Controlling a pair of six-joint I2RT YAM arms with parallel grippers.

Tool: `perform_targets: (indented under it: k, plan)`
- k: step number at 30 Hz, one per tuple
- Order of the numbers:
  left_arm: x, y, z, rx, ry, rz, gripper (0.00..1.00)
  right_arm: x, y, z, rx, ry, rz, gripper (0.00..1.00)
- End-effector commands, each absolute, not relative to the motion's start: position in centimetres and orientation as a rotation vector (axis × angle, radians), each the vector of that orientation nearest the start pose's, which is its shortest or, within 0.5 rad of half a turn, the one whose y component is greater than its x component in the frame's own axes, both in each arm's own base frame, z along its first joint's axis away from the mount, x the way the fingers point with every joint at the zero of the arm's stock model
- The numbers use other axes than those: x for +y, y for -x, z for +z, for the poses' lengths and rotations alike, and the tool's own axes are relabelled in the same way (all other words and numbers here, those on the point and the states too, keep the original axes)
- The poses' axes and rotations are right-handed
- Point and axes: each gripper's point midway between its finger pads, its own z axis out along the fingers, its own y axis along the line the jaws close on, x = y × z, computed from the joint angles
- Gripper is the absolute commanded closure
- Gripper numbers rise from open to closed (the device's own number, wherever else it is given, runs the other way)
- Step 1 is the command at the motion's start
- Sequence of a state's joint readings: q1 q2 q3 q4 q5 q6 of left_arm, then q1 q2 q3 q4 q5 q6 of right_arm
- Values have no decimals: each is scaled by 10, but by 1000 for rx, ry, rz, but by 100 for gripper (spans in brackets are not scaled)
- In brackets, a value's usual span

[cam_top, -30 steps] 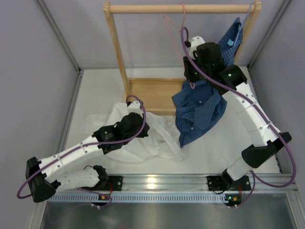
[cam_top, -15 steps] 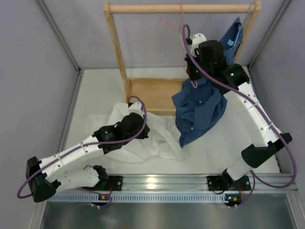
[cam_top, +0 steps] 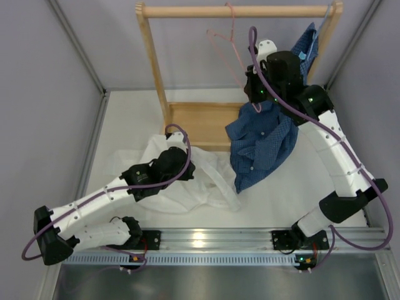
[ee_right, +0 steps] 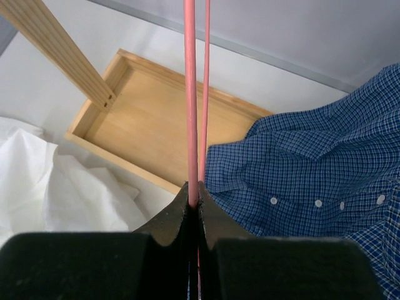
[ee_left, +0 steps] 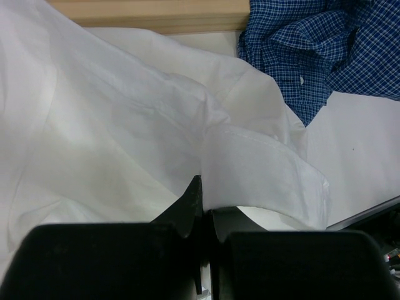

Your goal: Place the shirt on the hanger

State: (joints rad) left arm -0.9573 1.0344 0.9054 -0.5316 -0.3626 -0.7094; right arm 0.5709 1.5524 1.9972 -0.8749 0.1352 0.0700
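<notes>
left end effector (ee_left: 203, 187): pressed together, a fold of the shirt (ee_left: 125, 125) is pinched at the fingertips, just beside a cuff-like band
right end effector (ee_right: 194, 195): pressed together, one wire of the hanger (ee_right: 189, 94) is clamped between the fingers, the second wire runs just beside it
shirt: crumpled on the desk (cam_top: 294, 194), in front of the rack base (cam_top: 200, 122), touching the blue checked shirt (cam_top: 259, 147) on its right
hanger: hook is seen at the rail (cam_top: 281, 11), frame hangs tilted, lower end is held up high by the right end effector
blue checked shirt: hung at the rail's right end, lower part heaped on the desk
</notes>
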Motion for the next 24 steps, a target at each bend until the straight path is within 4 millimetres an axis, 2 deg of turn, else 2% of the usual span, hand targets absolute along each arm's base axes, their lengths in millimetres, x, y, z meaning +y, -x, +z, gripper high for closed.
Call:
perform_targets:
  k: [1, 11, 12, 15, 18, 20, 21, 22, 23, 24]
  plan:
    - [-237, -219, 222, 2161, -22, -565, 100, 202, -357, 463, 1767, 328, 365, 100]
    - [-227, -238, 189, 2251, 18, -470, 100, 211, -345, 493, 1659, 337, 474, 100]
    - [-223, -243, 186, 2253, 26, -450, 100, 210, -340, 501, 1631, 344, 482, 100]
    - [-220, -249, 166, 2316, 32, -440, 100, 208, -336, 511, 1591, 349, 484, 100]
    - [-218, -255, 155, 2329, 50, -461, 100, 207, -328, 518, 1574, 360, 499, 100]
    - [-217, -260, 155, 2326, 68, -478, 100, 210, -321, 506, 1603, 397, 525, 100]
    - [-215, -263, 155, 2331, 80, -489, 100, 208, -311, 504, 1609, 419, 536, 100]
    - [-215, -268, 163, 2316, 69, -498, 100, 206, -303, 493, 1649, 441, 541, 100]
    - [-215, -271, 166, 2313, 69, -501, 100, 209, -298, 466, 1710, 478, 557, 100]
    - [-214, -276, 170, 2305, 75, -507, 100, 201, -277, 465, 1702, 484, 577, 100]
